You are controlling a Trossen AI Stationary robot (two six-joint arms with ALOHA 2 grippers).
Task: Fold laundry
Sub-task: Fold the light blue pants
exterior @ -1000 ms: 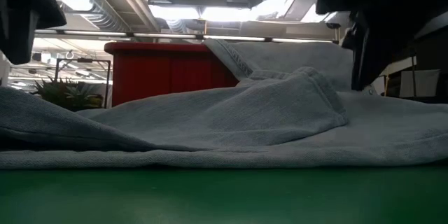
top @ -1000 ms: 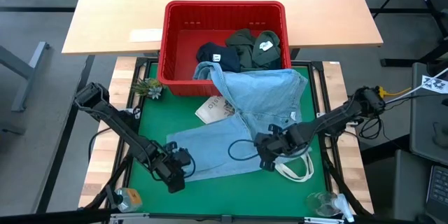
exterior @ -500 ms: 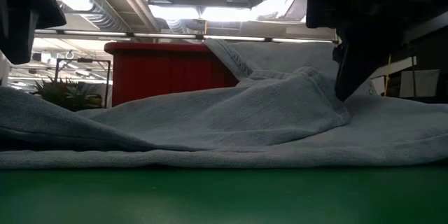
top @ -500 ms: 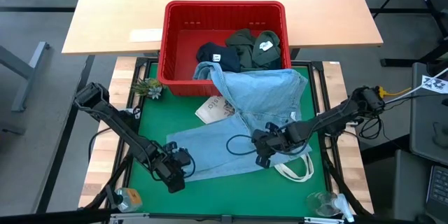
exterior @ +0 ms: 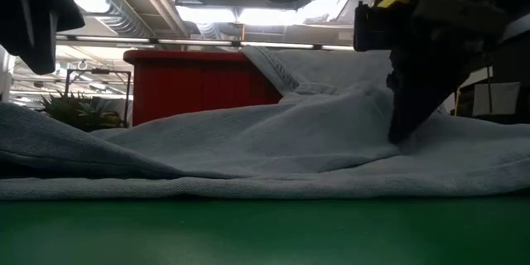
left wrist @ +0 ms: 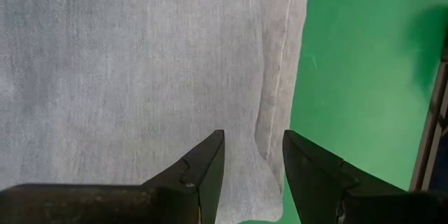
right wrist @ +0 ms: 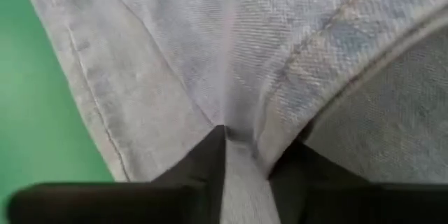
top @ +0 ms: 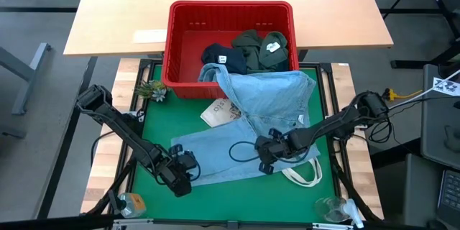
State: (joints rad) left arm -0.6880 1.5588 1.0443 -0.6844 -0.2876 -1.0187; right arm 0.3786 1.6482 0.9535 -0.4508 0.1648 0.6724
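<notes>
Nearest the lower edge of the high view: bare green mat-covered table [top: 223, 194], a small clear object at lower right, too blurred to name

Just above, at lower left of centre: left gripper [top: 188, 175] poised at the near hem of the light blue denim garment [top: 215, 154], jaws parted with nothing between them; in the left wrist view, fingers [left wrist: 203, 175] spread over the cloth's stitched edge where denim meets green

Right of centre: right gripper [top: 264, 155] pressed down on the same denim, jaws closing on a raised fold of it; in the right wrist view, fingertips [right wrist: 217, 155] closing on a seam ridge; in the low view, dark gripper body at upper right, dug into a hump of cloth

Beside the right gripper, toward lower right: white tote bag with long handles [top: 302, 172], partly under the denim; the gripper's own thin dark cable loop in the air above the cloth at centre

Denim spread from lower left up to mid-frame, its upper part draped over the front wall of the red slotted plastic basket [top: 183, 43]

Left of basket: small green plant [top: 153, 90]

Inside basket, upper centre: navy blue garment [top: 219, 56] touching dark olive green garments [top: 255, 49]

Farthest: pale wooden tabletop [top: 122, 14]
</notes>
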